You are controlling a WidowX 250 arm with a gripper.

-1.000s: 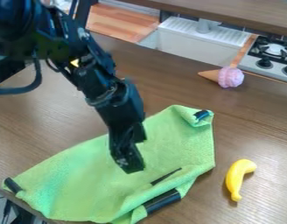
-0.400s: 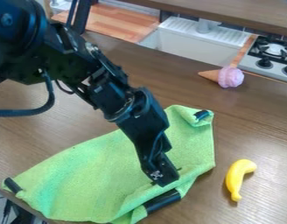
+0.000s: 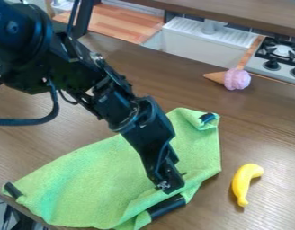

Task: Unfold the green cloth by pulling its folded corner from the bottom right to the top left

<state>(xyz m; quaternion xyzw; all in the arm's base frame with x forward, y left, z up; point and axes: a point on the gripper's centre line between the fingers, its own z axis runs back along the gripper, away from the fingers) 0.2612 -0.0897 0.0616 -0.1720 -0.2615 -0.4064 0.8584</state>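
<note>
The black gripper (image 3: 169, 183) is low over the lower right part of a green cloth (image 3: 96, 179), just above the folded edge with a black strip (image 3: 167, 207). Whether it touches the cloth I cannot tell. The cloth lies crumpled on the brown table, its upper right corner folded over beside another black patch (image 3: 207, 117). To the right of the cloth lies a yellow banana (image 3: 244, 183). Farther back, a toy ice cream cone (image 3: 236, 79) with a pink scoop lies on its side.
Behind the brown table (image 3: 270, 130) are a white sink (image 3: 201, 42), a stove (image 3: 282, 54) with black knobs and a wooden board (image 3: 122, 22). A brown shelf (image 3: 246, 13) runs along the top. The table's edge is at the lower left, close to the cloth.
The gripper has moved right and down across the cloth from its central part to the lower right fold. The cloth, banana and cone look unmoved.
</note>
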